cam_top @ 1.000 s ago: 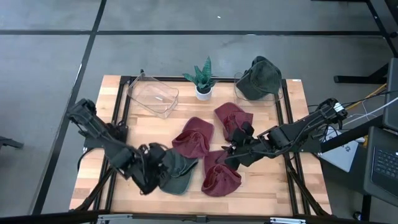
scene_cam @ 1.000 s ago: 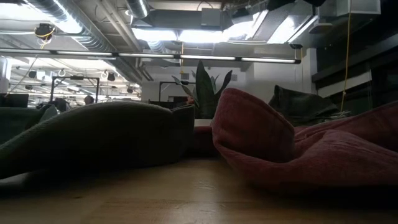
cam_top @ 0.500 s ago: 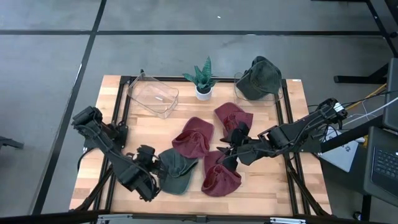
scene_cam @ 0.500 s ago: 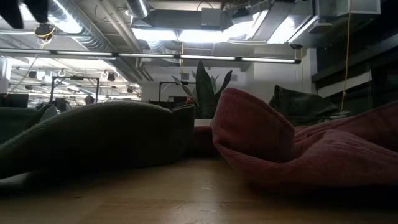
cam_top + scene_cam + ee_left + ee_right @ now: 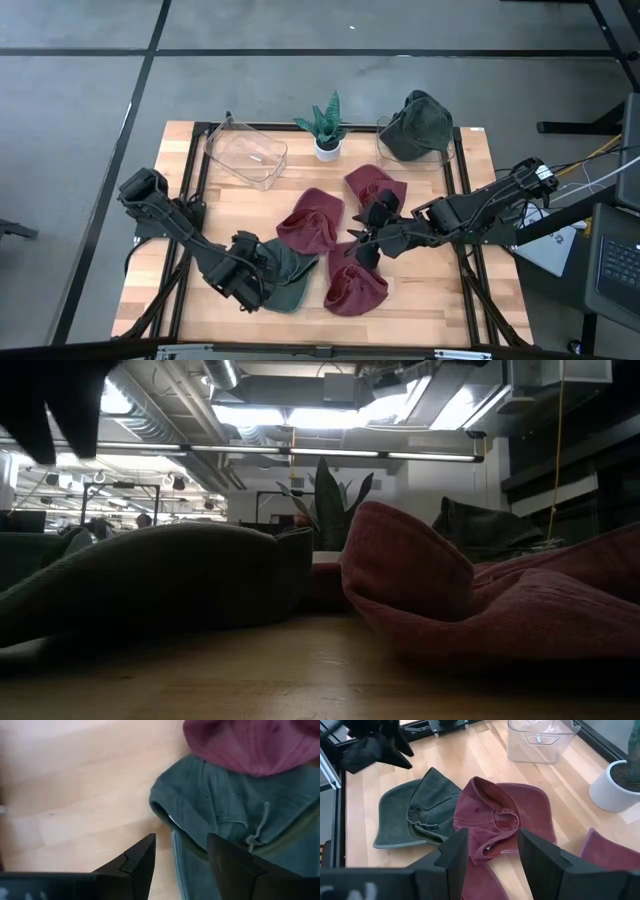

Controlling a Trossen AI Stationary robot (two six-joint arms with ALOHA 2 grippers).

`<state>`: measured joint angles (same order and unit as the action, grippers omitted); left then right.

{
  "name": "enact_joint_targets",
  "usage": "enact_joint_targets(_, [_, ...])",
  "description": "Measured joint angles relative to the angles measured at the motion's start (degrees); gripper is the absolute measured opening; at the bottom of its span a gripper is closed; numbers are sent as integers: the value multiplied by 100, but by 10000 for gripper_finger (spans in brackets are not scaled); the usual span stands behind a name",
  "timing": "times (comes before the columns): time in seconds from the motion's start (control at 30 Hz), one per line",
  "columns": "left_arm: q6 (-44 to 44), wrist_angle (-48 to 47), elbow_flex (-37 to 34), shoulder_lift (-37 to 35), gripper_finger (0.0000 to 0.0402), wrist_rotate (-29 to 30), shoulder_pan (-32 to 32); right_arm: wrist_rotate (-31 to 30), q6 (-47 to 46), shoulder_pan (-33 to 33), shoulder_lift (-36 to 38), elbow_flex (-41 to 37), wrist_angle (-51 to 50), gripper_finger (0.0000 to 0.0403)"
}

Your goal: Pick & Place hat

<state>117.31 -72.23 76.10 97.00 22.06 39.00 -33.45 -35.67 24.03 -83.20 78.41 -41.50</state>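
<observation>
A dark green hat (image 5: 290, 275) lies flat near the table's near edge, its far side tucked under a red hat (image 5: 312, 222). My left gripper (image 5: 256, 287) hovers open over the green hat's left edge (image 5: 167, 820), one finger on each side of it, and shows high up in the low view (image 5: 50, 400). My right gripper (image 5: 361, 245) hangs open above the red hats in the table's middle, facing the red hat (image 5: 495, 820) and the green hat (image 5: 415, 815). Two more red hats (image 5: 375, 188) (image 5: 355, 285) lie close by.
A clear empty bin (image 5: 247, 152) stands at the far left, a potted plant (image 5: 327, 130) at the far middle, and a second clear bin with another green hat (image 5: 415, 125) at the far right. Bare wood (image 5: 215, 215) lies left of the hats.
My left gripper drew back a little toward the table's left edge, then moved right again and came down toward the green hat's left edge, staying open. My right gripper crept toward the table's left over the red hats. The hats lie as before.
</observation>
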Motion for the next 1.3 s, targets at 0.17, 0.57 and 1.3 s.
enact_joint_targets(0.17, [2,1285,-888,-242,171,-79,-119,0,41,0,0,0,-17,169])
enact_joint_targets(0.57, [339,1550,-1457,-320,171,-56,-231,4,42,0,0,0,-87,169])
enact_joint_targets(1.3, [298,2580,-2116,-320,103,97,-289,89,152,-2,0,0,-82,169])
